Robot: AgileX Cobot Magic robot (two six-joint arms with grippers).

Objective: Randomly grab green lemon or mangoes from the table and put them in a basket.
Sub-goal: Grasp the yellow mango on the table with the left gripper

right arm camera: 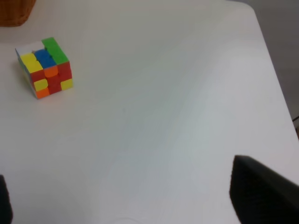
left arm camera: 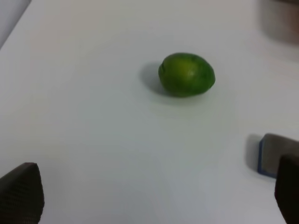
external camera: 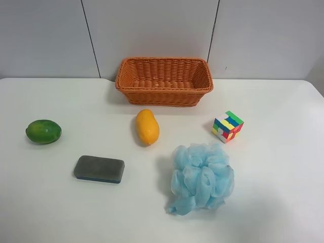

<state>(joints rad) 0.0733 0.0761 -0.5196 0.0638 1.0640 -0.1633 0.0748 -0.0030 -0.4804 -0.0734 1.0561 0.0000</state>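
Observation:
The green lemon [external camera: 43, 131] lies on the white table [external camera: 278, 152] at the exterior high view's left. The yellow-orange mango [external camera: 147, 126] lies near the middle, just in front of the wicker basket [external camera: 162, 93], which holds nothing. No arm shows in the exterior high view. In the left wrist view the lemon [left arm camera: 187, 74] lies ahead of my left gripper [left arm camera: 154, 196], which is open and empty with its fingertips [left arm camera: 21, 193] wide apart. My right gripper [right arm camera: 133, 200] is open and empty over bare table.
A colourful puzzle cube [external camera: 227, 126] stands to the right of the mango and shows in the right wrist view [right arm camera: 45, 67]. A grey-and-blue eraser block [external camera: 99, 169] lies in front of the lemon. A light blue bath pouf [external camera: 202, 177] lies front centre.

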